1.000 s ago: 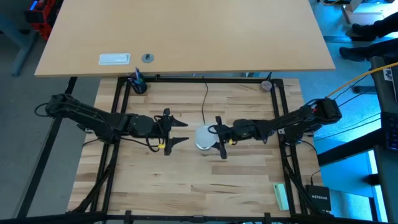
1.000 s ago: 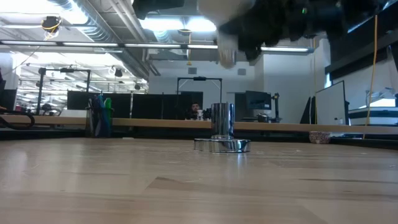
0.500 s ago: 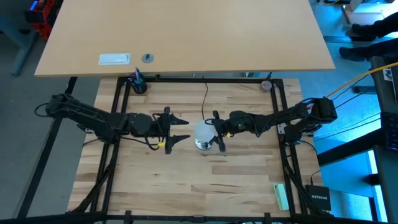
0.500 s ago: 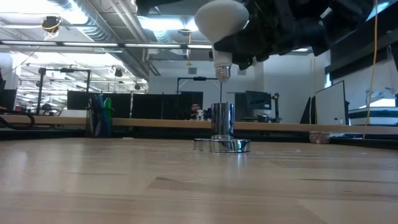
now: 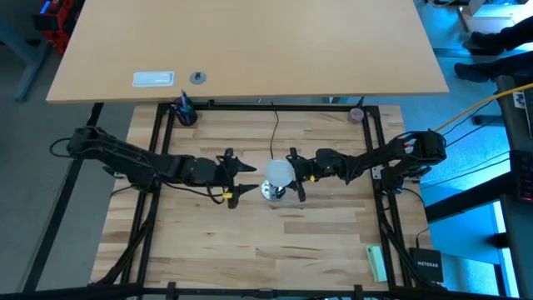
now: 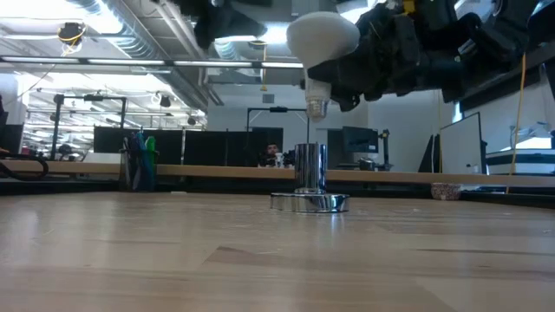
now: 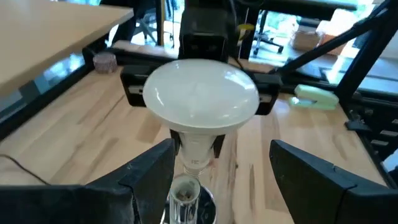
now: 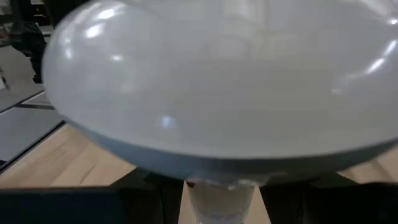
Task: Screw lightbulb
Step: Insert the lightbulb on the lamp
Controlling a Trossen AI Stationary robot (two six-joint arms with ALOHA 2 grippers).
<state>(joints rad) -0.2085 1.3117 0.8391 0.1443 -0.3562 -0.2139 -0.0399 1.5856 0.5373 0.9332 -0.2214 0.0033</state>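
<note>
The white lightbulb (image 6: 323,39) hangs upright, globe up, with its silver screw base (image 6: 316,106) a little above the mouth of the chrome socket (image 6: 310,178). The socket stands on its round foot (image 6: 310,203) at the table's middle. My right gripper (image 5: 296,176) is shut on the bulb and reaches in from the table's right. On the bulb's left, my left gripper (image 5: 250,178) stands open, its fingers pointing at the bulb and the socket (image 7: 185,199) and touching neither. My right gripper pinches the lightbulb's tapering neck (image 7: 198,142) just under the globe, one finger (image 7: 134,92) on either side. The fingers come in about level from the table's right. The bulb stands upright, base down, lifted clear above the socket.
A thin black cord (image 5: 276,133) runs from the socket to the far edge. A dark pen cup (image 5: 185,112) stands at the far left and a small bowl (image 5: 356,114) at the far right. A green object (image 5: 376,262) lies near the right front corner. Black frame rails (image 5: 158,167) border the table.
My right gripper has come down with the lightbulb, whose screw base now hangs closer above the socket, and the bulb has come upright. My left gripper has moved a little toward the table's right, nearer the bulb, and stays open.
</note>
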